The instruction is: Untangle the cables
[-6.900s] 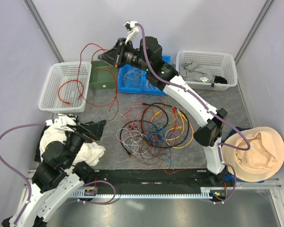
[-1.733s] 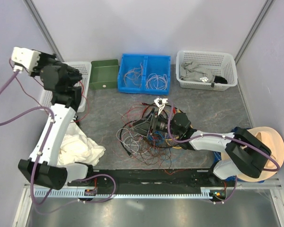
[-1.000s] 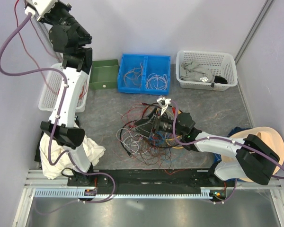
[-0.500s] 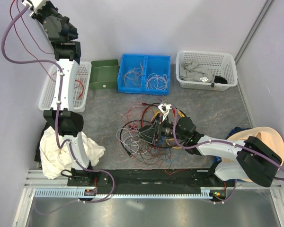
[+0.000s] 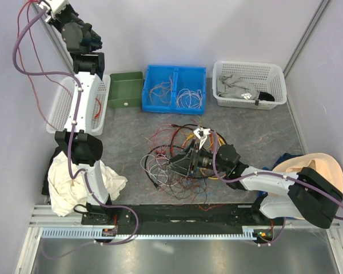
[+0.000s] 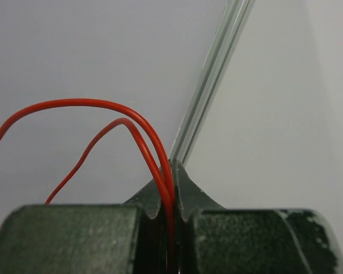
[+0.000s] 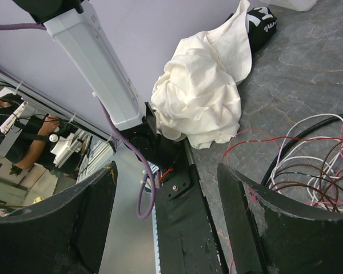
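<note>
Left hand (image 6: 172, 171) clamps a thin red wire (image 6: 103, 104) above the far-left corner of the desk (image 5: 257, 123); right hand (image 7: 166, 217) gapes over the multicoloured cable tangle (image 5: 154, 165).

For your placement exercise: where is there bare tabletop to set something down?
Bare table between the clothes basket, the hat and the cables; also between the green box and the white cloth. The middle is crowded.

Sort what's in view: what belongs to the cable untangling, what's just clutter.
Job: tangled pile of thin coloured wires; thin red wire pinched in the shut left gripper; open right gripper at the pile; blue plastic bin holding wires.
Clutter: crumpled white cloth; beige floppy hat; white mesh basket of grey clothes; green plastic box.
</note>
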### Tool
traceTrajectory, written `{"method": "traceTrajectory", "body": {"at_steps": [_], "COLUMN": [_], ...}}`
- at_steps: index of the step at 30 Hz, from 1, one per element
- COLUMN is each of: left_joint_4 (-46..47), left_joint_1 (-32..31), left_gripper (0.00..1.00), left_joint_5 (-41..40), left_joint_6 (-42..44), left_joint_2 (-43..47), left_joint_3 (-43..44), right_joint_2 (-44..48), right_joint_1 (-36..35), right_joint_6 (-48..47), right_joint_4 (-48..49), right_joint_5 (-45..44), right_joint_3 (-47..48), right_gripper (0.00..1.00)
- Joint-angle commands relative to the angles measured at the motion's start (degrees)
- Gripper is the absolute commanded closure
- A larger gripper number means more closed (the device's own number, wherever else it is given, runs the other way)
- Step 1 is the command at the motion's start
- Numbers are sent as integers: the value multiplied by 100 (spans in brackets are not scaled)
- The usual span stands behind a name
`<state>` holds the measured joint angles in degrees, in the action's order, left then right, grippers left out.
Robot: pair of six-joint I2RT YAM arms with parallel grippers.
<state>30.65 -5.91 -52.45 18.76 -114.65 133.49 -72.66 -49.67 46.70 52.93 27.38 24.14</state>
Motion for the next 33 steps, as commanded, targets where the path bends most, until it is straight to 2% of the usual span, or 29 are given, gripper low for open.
{"method": "traceTrajectory", "body": {"at_steps": [1, 6, 9, 13, 15, 19, 22, 24, 25, 26, 27, 28, 29, 30, 33], "left_joint_4": [880, 1951, 2758, 3401, 3412, 2256, 1596, 54, -868, -3157, -3945, -4319, -4374, -4314, -4042], "left_joint_1": [-217, -419, -420, -420, -437, -516, -648, -709, -666, -552, -377, -1, 107, 143, 143], "left_gripper": [98, 98, 98, 98, 98, 98, 98, 98, 98, 98, 98, 98, 98, 98, 98], "left_joint_5": [-222, -678, -977, -1687, -2014, -2725, -2701, -2552, -2186, -1799, -891, -455, -138, -13, 234], "left_joint_6": [944, 1796, 2236, 2281, 2036, 974, 86, -1176, -1930, -3948, -4829, -5395, -5688, -5630, -5042], "left_joint_2": [171, 241, 338, 732, 917, 1480, 1884, 2156, 2253, 2324, 2385, 2386, 2386, 2290, 2149], "left_joint_3": [-622, -1263, -1957, -3159, -3600, -4942, -5647, -5807, -5730, -5581, -5432, -5308, -5333, -5299, -5079], "right_joint_2": [340, 340, 428, 508, 481, 402, 349, 358, 384, 411, 428, 455, 490, 516, 587], "right_joint_1": [-16, -16, -16, -16, -25, -25, -25, -25, -25, -25, -25, -25, -25, -34, -16], "right_joint_6": [-117, 41, 41, -20, -20, 85, 164, 191, 191, 191, 173, 173, 156, 129, 16], "right_joint_4": [122, 358, 376, 245, 271, 455, 631, 666, 658, 658, 640, 631, 596, 535, 395], "right_joint_5": [31, 92, 101, 75, 84, 145, 180, 189, 189, 180, 172, 154, 154, 137, 75], "right_joint_3": [-164, -278, -348, -419, -419, -445, -524, -559, -568, -586, -595, -603, -604, -604, -604], "right_gripper": [22, 22, 22, 21, 21, 21, 21, 21, 21, 22, 21, 21, 22, 21, 21]}}
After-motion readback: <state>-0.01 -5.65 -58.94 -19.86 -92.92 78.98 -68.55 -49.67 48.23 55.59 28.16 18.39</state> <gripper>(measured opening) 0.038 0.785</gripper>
